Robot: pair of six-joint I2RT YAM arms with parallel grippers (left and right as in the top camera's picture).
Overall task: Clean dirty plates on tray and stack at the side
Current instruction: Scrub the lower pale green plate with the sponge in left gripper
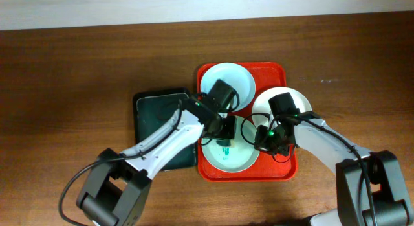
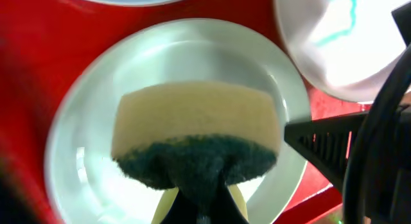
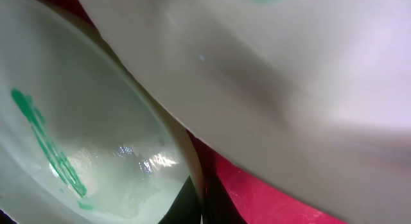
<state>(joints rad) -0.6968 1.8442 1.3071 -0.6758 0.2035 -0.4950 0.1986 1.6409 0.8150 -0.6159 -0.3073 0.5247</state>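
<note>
Left gripper [image 2: 200, 197] is clamped on a yellow sponge [image 2: 196, 121] with a dark green scrub face, which points toward the wrist camera. It holds the sponge over the centre of the near pale mint plate [image 2: 77, 128]; whether the sponge touches the plate surface cannot be told.

Right gripper [image 1: 264, 140] sits at the right edge of this same plate, where the white plate [image 1: 299, 100] overlaps its rim. In the right wrist view the dark fingertips show at the bottom edge, at the rim of the mint plate [image 3: 96, 108]. The jaws are closed on the rim.

A green smear [image 3: 48, 144] runs across the left part of that plate.

All three plates lie on the red tray [image 1: 275, 70] in the middle of the wooden table [image 1: 77, 70]:
- the second mint plate [image 1: 240, 80] at the far left corner;
- the white plate at the right;
- the mint plate under the sponge at the near side.

The white plate also carries a teal mark.

A black tray [image 1: 152, 109] lies just left of the red tray, partly under the left arm.
</note>
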